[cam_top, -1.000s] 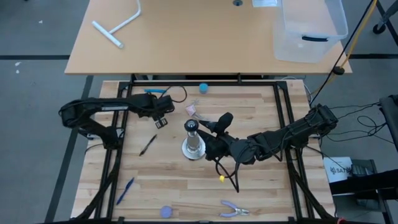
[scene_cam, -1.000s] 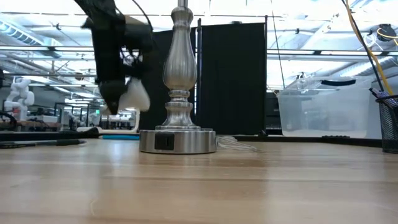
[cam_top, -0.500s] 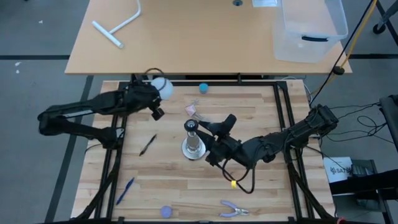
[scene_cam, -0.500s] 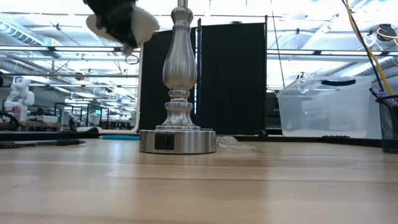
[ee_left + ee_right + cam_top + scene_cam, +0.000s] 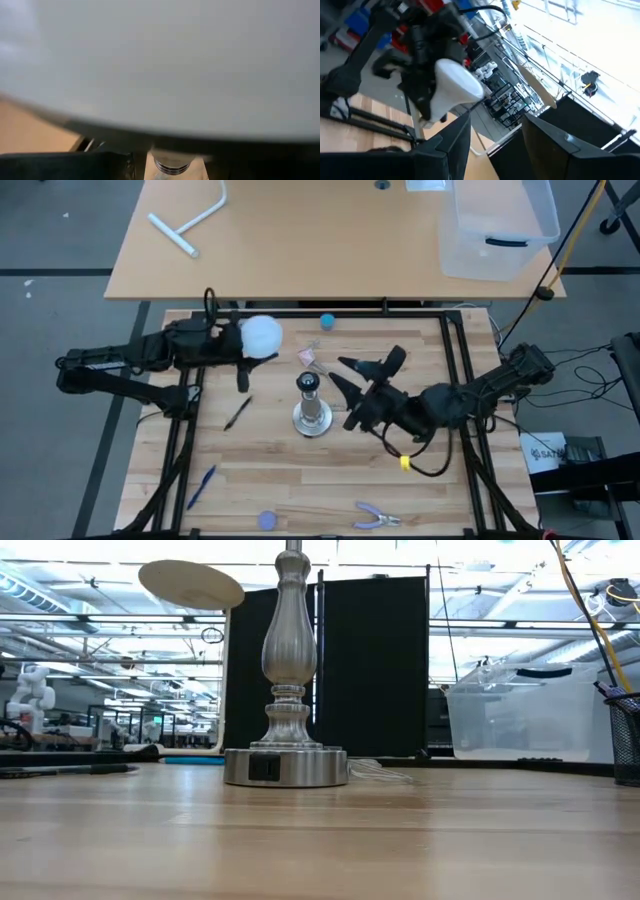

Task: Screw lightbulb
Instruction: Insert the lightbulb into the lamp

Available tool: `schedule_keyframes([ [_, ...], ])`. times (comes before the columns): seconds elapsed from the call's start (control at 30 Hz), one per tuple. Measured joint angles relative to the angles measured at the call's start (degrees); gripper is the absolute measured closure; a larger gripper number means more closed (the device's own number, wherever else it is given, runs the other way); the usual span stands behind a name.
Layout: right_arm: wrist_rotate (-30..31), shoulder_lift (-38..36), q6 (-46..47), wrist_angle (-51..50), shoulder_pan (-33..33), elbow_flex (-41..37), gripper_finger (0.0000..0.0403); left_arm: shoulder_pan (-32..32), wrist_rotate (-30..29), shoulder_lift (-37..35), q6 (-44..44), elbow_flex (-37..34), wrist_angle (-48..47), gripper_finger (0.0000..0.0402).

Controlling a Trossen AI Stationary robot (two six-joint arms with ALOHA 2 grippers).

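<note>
Since a second ago the lightbulb (image 5: 262, 336) has risen, globe up, clamped at its neck by the left gripper's (image 5: 238, 348) fingers, high over the back-left of the wooden surface (image 5: 270, 470), well apart from the one lamp stand (image 5: 312, 412). Right gripper (image 5: 366, 374) hovers beside the stand, fingers parted, empty. Two blue balls (image 5: 327, 321), one pair of pliers (image 5: 376, 516); open workshop behind.

A robotics lab hall: framed wooden worktop (image 5: 300, 470), ceiling trusses (image 5: 100, 620), a white robot (image 5: 30, 690) behind.
</note>
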Motion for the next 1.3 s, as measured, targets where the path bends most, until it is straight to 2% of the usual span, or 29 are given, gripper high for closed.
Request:
schedule_keyframes([
  [0.1, -0.11, -0.42, 2.2, -0.31, 0.04, 0.0, 0.0232, -1.82, 1.01, 0.1, 0.99, 0.0, 1.96, 0.0262],
  [0.27, -0.53, -0.42, 4.77, -0.39, 0.03, 0.0, 0.0232, -3.28, 6.67, 0.33, 0.66, 0.93, 5.84, 0.0262],
  [0.4, -3.87, -0.42, 7.0, -0.48, 0.03, 0.0, 0.0232, -3.26, 7.95, 1.93, -0.7, 4.09, 5.47, 0.0262],
  [0.57, -7.8, -0.42, 8.87, -0.5, -0.21, 0.0, 0.0232, -3.55, 7.98, 6.96, -1.3, 9.64, 2.25, 0.0262],
  [0.8, -7.91, -0.51, 10.87, -1.81, -1.67, 1.12, 0.0232, -3.52, 9.93, 15.94, -0.89, 18.77, -2.86, 0.0262],
  [0.93, -10.39, -0.62, 13.04, -6.83, -1.68, 4.81, 0.0232, -3.58, 12.46, 19.49, -0.79, 22.02, -3.77, 0.0262],
  [1.13, -12.48, -0.68, 16.29, -15.98, -1.63, 11.54, 0.0232, -3.54, 13.96, 22.02, -0.78, 22.36, -5.95, 0.0262],
  [1.2, -12.95, -0.68, 19.37, -22.16, -2.07, 14.33, 0.0232, -3.54, 13.96, 22.16, -0.78, 22.36, -6.66, 0.0262],
  [1.3, -17.96, -0.68, 26.51, -30.64, -3.45, 17.66, 0.0232, -3.54, 13.96, 22.16, -0.78, 22.34, -6.6, 0.0262],
])
